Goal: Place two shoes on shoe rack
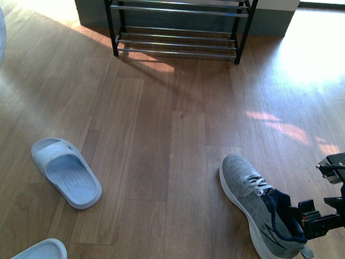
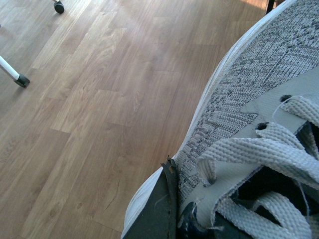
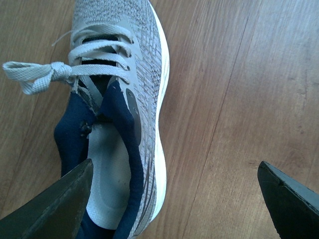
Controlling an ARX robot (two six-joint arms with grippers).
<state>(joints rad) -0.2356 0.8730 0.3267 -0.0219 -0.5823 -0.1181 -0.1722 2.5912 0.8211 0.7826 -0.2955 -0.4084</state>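
Grey knit sneaker [image 1: 260,210]: lies on the wood floor [image 1: 159,152], well apart from the shoe rack [image 1: 179,10]. Straddled at the heel by the wide-spread, empty right gripper [image 3: 174,167], one finger over the opening. Pickup step, by the look of it. Next calls for closing on the navy collar [image 3: 119,114], then lifting toward a tier. The left gripper [image 2: 158,216] is shut.

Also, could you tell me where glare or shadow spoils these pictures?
Front view: sunlight washes out the floor at upper right, and the rack throws a shadow. Left wrist view: even light, sneaker sharp. Right wrist view: even light, gripper fingers dark.
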